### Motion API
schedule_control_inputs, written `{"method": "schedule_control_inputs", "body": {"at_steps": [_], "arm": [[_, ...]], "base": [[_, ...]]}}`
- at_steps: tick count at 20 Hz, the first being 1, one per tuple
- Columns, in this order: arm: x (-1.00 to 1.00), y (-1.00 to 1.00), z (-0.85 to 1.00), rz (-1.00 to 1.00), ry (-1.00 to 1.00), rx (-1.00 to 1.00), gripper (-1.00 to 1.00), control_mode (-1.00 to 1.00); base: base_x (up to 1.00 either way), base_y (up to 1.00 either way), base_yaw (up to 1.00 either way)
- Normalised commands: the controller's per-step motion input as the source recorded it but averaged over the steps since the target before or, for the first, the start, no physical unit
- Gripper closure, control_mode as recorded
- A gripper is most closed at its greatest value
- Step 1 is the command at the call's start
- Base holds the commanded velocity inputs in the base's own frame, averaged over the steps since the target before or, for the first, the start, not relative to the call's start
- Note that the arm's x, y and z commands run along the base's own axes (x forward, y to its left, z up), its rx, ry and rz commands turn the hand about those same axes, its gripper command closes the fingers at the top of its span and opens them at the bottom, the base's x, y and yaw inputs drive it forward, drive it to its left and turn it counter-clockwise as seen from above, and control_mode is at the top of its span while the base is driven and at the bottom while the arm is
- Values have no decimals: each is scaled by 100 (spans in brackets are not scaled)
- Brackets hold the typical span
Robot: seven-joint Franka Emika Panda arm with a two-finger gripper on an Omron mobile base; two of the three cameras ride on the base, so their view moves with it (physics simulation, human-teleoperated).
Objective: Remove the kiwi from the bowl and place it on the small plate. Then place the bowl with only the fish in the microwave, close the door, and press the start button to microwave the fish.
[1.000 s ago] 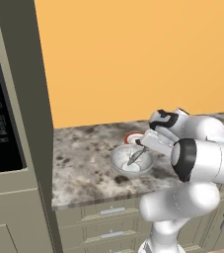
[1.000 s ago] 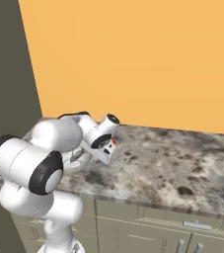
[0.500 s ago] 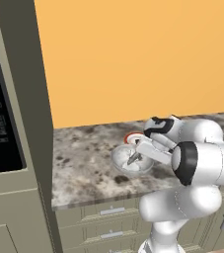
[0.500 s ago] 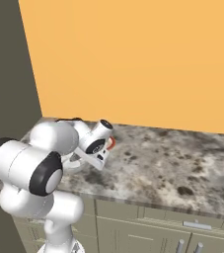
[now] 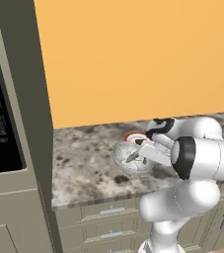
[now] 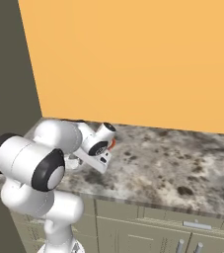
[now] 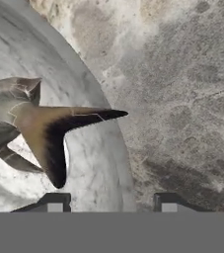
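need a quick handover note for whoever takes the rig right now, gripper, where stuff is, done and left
Gripper: low at the bowl, one fingertip either side of its rim; jaws closing, grip not confirmed.
Fish: in the bowl, tail fin over the rim.
Small plate: on the counter just behind the bowl, mostly hidden by the arm.
Kiwi: can't see it in the bowl; not seen anywhere else either.
Microwave: far left.
Left: carry bowl to microwave, close door, press start.
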Motion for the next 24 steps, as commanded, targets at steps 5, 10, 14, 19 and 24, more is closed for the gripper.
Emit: {"method": "schedule_control_inputs", "body": {"at_steps": [5, 10, 14, 19, 24], "arm": [[-39, 0, 7, 0, -9, 1, 100, -100], [-27, 0, 90, -2, -8, 0, 100, -100], [-28, 0, 97, -3, -1, 0, 100, -100], [-67, 0, 84, -4, -1, 1, 100, -100], [-75, -6, 79, -8, -1, 3, 100, -100]], "base": [[0, 0, 0], [0, 0, 0], [0, 0, 0], [0, 0, 0], [0, 0, 0]]}}
